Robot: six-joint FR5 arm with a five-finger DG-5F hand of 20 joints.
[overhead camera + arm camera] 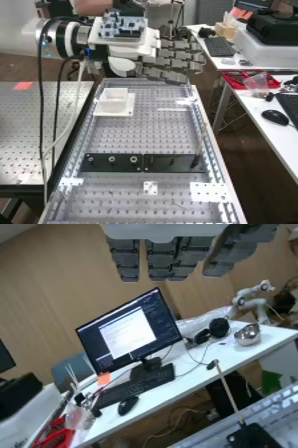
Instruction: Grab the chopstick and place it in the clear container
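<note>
Dark grey fingers stretched out straight on the hand [174,61], which I had open beside the far end of the perforated metal worktop [123,141], high up in my overhead view. The chopstick [201,140] stood nearly upright with a slight lean, its lower end at the right end of a black bar [174,163] that ran across the worktop. From the wrist I saw a dark cable end on the desk behind its upper end. The clear container [112,106] sat apart from it, on a white plate [130,103] near the far left corner, and the chopstick was on the near right side of it.

Three knobs [112,159] rose from the left part of that bar, so I had low hardware to mind beside the chopstick. Nearer me lay a small white plate [151,187] and a larger white perforated one [210,192]. A black cable [41,100] and a pale cable [66,128] hung down on the left, outside the container. On the right, well apart from the chopstick, a white desk [237,106] carried a red tray [233,79] with a plastic bag [256,83] on it, and a mouse [274,117]. My wrist view also took in a monitor [130,331], a keyboard [136,386] and a shiny metal bowl [248,335].
</note>
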